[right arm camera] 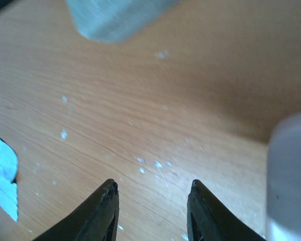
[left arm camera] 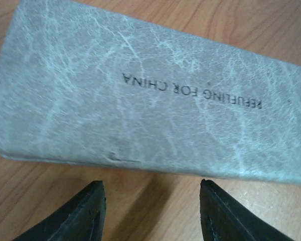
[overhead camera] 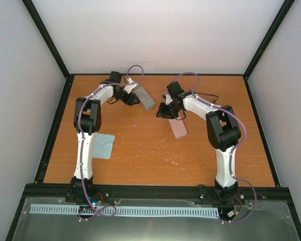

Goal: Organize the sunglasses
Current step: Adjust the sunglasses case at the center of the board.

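Observation:
The sunglasses do not show clearly in any view; a thin black line (overhead camera: 209, 97) behind my right forearm is too small to identify. A grey oblong case (overhead camera: 145, 97) lies at the back centre of the table. It fills the left wrist view as the grey case (left arm camera: 150, 95), closed, with printed lettering on top. My left gripper (left arm camera: 151, 185) is open just short of its near long edge, with only bare wood between the fingers. The right gripper (right arm camera: 153, 188) is open over bare table. A pink case (overhead camera: 178, 128) lies beside it.
A light-blue cloth (overhead camera: 104, 145) lies by the left arm, and a corner of the cloth (right arm camera: 1, 175) shows in the right wrist view. There the grey case's end (right arm camera: 115, 17) is ahead and the pink case (right arm camera: 290, 175) is blurred at the right. Black rails edge the table.

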